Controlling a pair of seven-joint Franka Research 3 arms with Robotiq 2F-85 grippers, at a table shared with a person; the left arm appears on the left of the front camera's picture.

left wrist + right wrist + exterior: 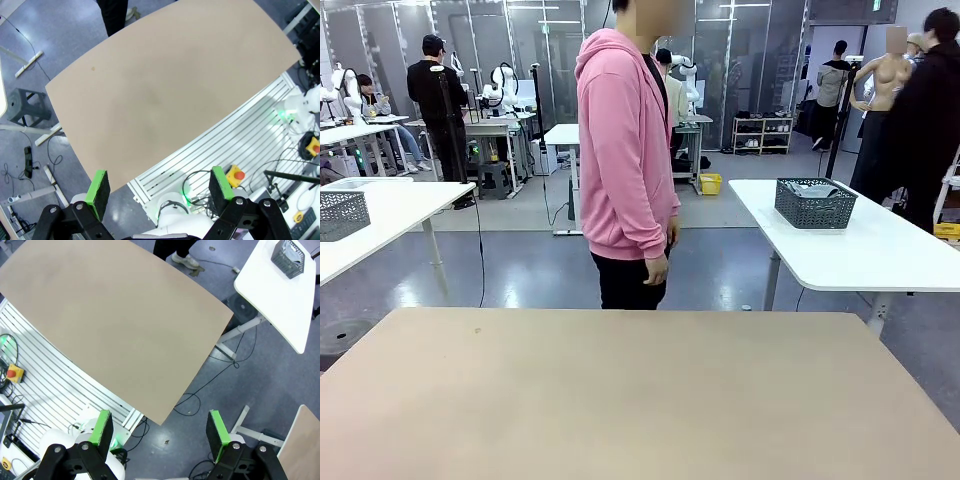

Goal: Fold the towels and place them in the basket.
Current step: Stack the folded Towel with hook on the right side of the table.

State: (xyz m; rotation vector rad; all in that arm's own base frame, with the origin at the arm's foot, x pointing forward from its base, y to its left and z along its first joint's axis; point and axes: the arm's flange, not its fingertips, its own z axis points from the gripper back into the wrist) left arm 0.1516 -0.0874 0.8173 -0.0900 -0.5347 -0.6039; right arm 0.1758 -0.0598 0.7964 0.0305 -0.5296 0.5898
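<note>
While both end effectors, left [159, 194] and right [159, 431], gape, the person's [625, 160] legs are table-hidden.

Your left gripper [159, 192] has black jointed links with round silver screws at the pivots, and each finger ends in a flat bright green pad [98, 189]. Below it you see the rounded white base of the arm [172, 208], lit with a green light and fed by thin black cables. Your right gripper [161, 435] is built alike: black links, silver screws, green pads [103, 427]. The person [625, 160] standing side-on to you wears a pink hooded zip top and black trousers.
</note>
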